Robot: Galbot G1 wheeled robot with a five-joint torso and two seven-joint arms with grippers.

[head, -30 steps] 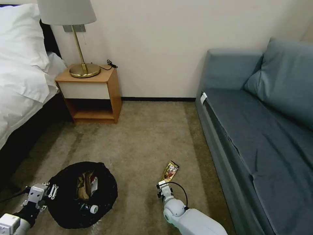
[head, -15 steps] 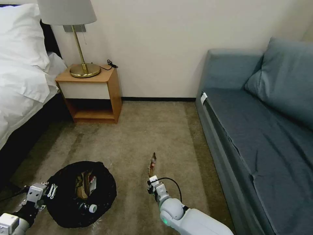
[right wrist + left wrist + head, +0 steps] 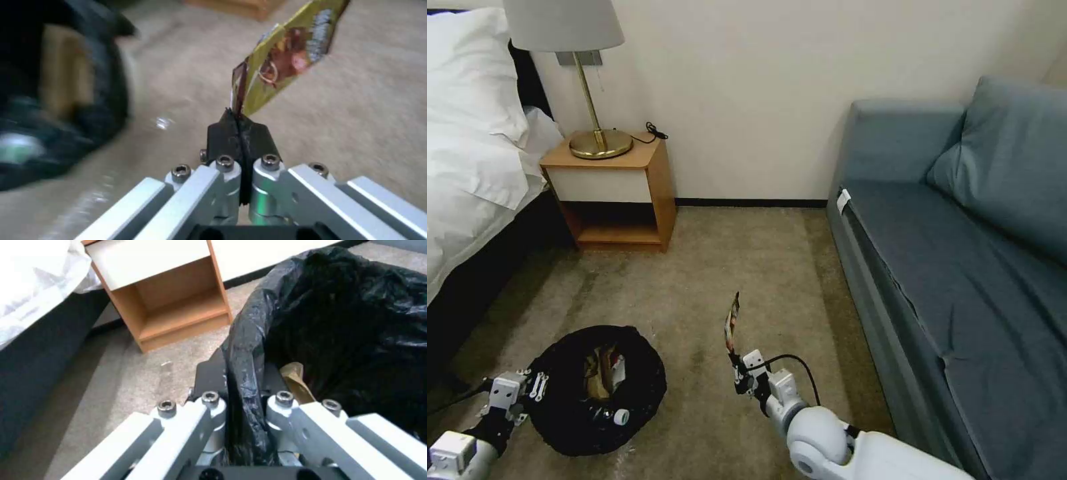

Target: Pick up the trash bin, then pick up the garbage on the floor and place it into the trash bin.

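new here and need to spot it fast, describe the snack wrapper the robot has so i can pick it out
Start at the grey-blue fabric sofa on the right, then look to the beige carpet beside it. There the right end effector pinches the shiny gold snack wrapper by its lower edge, upright above the floor. The other litter lies inside the round black-lined trash bin.

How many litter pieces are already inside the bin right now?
3 visible in the trash bin: brown paper bag, red-and-white carton, bottle near its front rim. The wrapper is outside, held by the right end effector. More may be hidden in the liner.
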